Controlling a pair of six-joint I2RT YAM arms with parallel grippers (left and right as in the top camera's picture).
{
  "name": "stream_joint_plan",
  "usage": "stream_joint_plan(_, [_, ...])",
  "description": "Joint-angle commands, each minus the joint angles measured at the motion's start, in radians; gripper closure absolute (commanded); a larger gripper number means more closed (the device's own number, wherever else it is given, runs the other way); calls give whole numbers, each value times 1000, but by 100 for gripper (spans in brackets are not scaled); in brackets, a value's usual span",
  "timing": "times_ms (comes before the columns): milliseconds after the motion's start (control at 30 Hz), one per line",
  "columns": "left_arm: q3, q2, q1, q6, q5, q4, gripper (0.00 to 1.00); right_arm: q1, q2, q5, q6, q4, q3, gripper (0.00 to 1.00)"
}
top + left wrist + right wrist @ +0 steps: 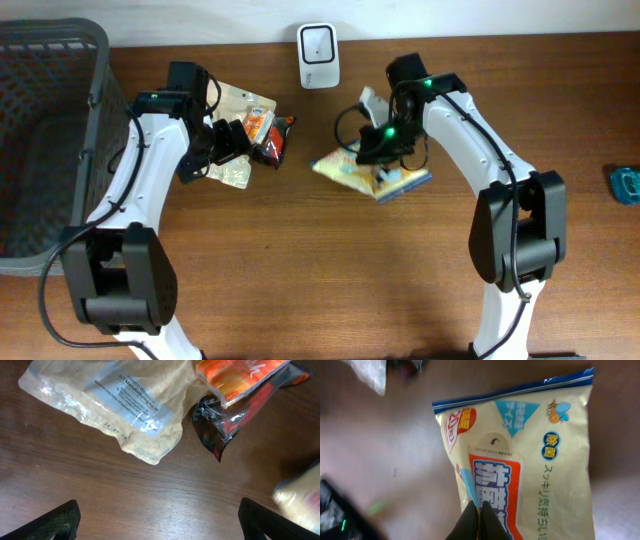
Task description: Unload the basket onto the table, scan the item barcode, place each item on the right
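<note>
My right gripper [481, 519] is shut on a yellow snack packet [535, 450] with a blue top band and a red and blue label, pinching its lower part. From overhead, this packet [345, 168] hangs tilted just over the table at centre, under the right gripper [386, 160]. A white barcode scanner [318, 55] stands at the table's back edge. My left gripper [160, 527] is open over bare wood, just short of a pale clear pouch [115, 400], an orange packet [235, 380] and a dark red packet [225, 425]. Overhead shows the left gripper [226, 146] beside that pile.
A dark mesh basket [50, 150] fills the far left of the table. A small teal object [626, 185] lies at the right edge. The wall runs along the back behind the scanner.
</note>
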Motion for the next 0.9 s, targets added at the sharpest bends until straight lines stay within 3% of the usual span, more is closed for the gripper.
stream_joint_plan(0, [5,-2,5,-8,4,-1,1,-5,-19,-84,-132,-65,13,96])
stream_joint_plan(200, [5,-2,5,-8,4,-2,1,-15,-19,-222,-132,-125,13,96])
stream_joint_plan(367, [5,-2,5,-8,4,-2,1,-81,-19,-516,-177,-141,14,96])
stream_joint_plan(467, [5,-2,5,-8,4,-2,1,-132,-19,-496,-177,-140,14,94])
stream_joint_plan(567, [5,-2,5,-8,4,-1,1,-133,-19,-277,-176,-164,14,50])
stream_joint_plan(600, [5,-2,5,-8,4,-1,1,-122,-19,-213,-176,-179,14,40])
stream_joint_plan(700, [5,-2,5,-9,4,-1,1,-50,-19,1,-166,-206,13,25])
stream_joint_plan(800, [5,-2,5,-8,4,-1,1,46,-19,156,-126,-186,13,1])
stream_joint_plan(867, [5,-2,5,-8,4,-1,1,101,-19,314,-51,-166,10,2])
